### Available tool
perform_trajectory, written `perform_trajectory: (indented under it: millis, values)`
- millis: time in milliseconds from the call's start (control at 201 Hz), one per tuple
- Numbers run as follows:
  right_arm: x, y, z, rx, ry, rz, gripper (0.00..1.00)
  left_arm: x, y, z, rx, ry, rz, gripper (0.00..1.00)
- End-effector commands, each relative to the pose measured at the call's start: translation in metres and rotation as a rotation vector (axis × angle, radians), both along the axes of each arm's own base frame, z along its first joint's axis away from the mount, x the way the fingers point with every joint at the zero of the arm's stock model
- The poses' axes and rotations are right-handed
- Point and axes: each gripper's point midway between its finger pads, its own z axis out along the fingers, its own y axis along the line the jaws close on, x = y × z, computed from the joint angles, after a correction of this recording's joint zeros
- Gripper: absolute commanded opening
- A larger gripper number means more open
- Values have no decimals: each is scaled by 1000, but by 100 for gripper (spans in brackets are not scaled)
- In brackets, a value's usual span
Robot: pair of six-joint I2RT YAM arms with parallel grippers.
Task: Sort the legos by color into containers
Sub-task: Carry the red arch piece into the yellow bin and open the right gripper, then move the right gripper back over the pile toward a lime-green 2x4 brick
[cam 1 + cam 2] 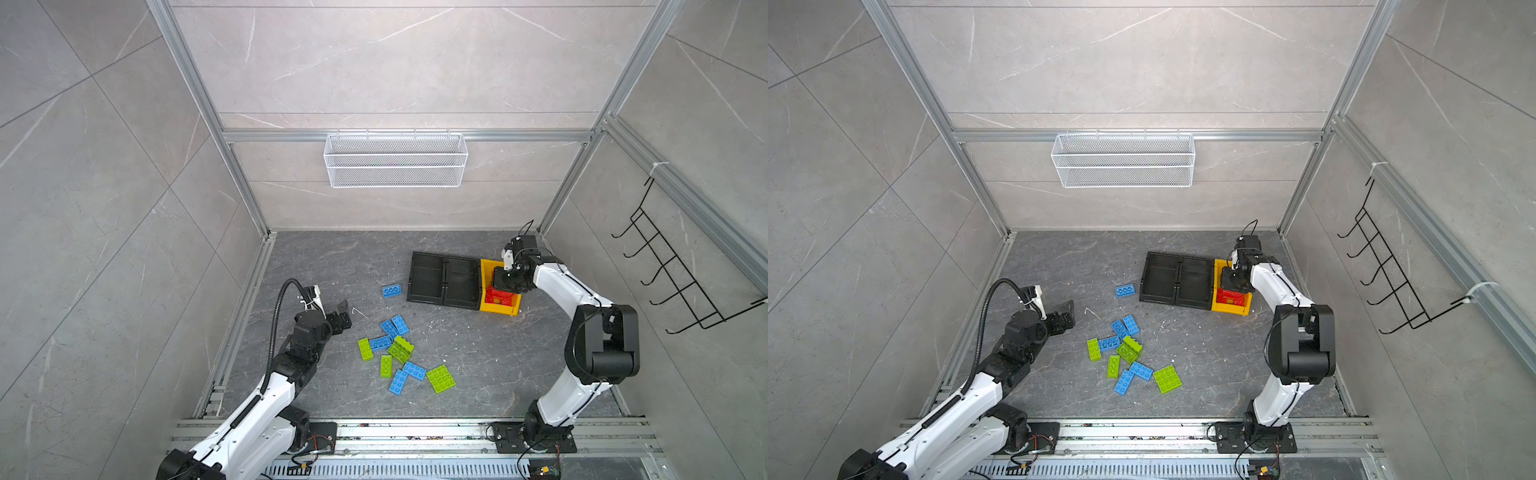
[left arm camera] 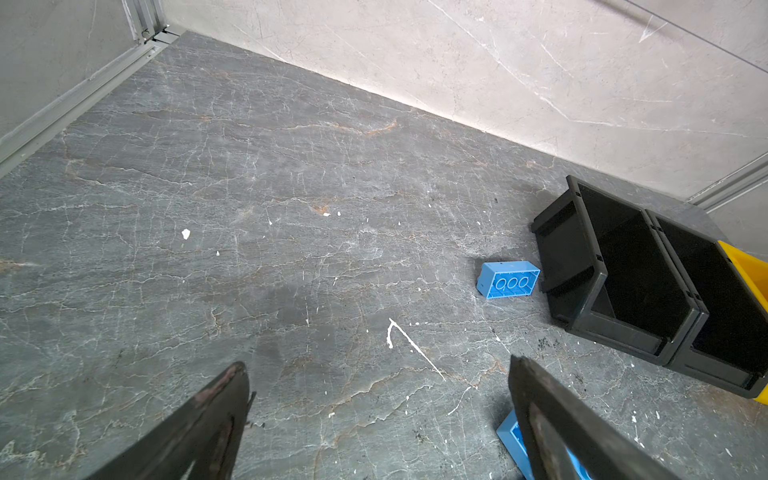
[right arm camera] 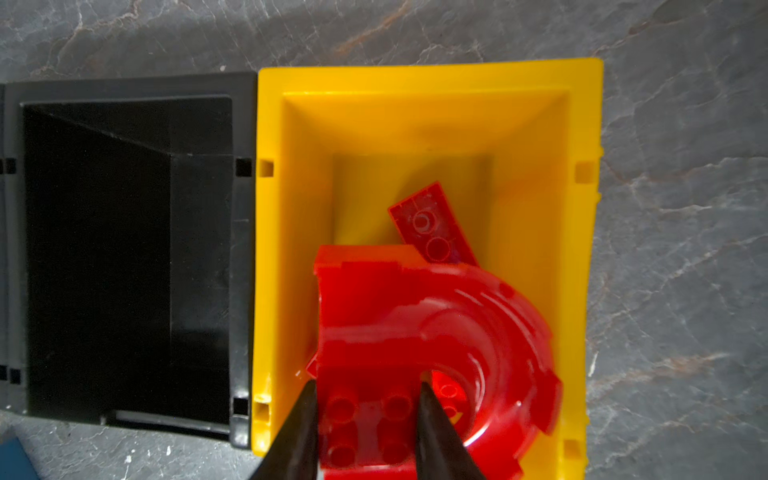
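Observation:
My right gripper (image 3: 368, 384) is shut on the studded end of a red curved lego (image 3: 415, 316), which is over the inside of the yellow bin (image 3: 428, 77). A red brick (image 3: 432, 224) lies deeper in that bin. In both top views the right gripper (image 1: 505, 286) hangs over the yellow bin (image 1: 498, 309). My left gripper (image 2: 377, 362) is open above bare floor with nothing between its fingers. A lone blue brick (image 2: 508, 279) lies upside down near the black bins. Several blue and green legos (image 1: 399, 353) are scattered mid-floor.
Two black bins (image 1: 444, 282) stand side by side against the yellow one, and no legos show in them. A white wire basket (image 1: 395, 160) hangs on the back wall. A black hook rack (image 1: 665, 266) is on the right wall.

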Motion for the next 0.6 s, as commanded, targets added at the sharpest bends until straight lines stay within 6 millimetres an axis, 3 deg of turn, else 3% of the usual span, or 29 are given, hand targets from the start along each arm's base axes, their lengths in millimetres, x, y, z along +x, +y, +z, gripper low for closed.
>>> perform_trajectory:
  millis: [0,119,229,309,393,453,523,592]
  values:
    - [11,2,2,-1,-15,21,42,4,-2,13,-6,-45,-11,99]
    - [13,2,17,1,-50,10,52,4,-3,14,-8,-45,-13,99]
    - [6,8,51,16,-124,5,54,3,-2,15,-10,-50,-14,99]
    - [-10,26,80,29,-187,39,55,2,-2,17,-16,-58,-14,99]
    - [-45,65,106,63,-247,124,56,2,-3,19,-19,-62,-16,99]
    - [-76,99,112,97,-263,207,58,2,-3,19,-18,-59,-19,99]
    - [-117,135,102,128,-215,316,58,1,-2,19,-15,-61,-16,99]
    - [-153,154,81,128,-136,361,58,1,1,19,-11,-66,-4,99]
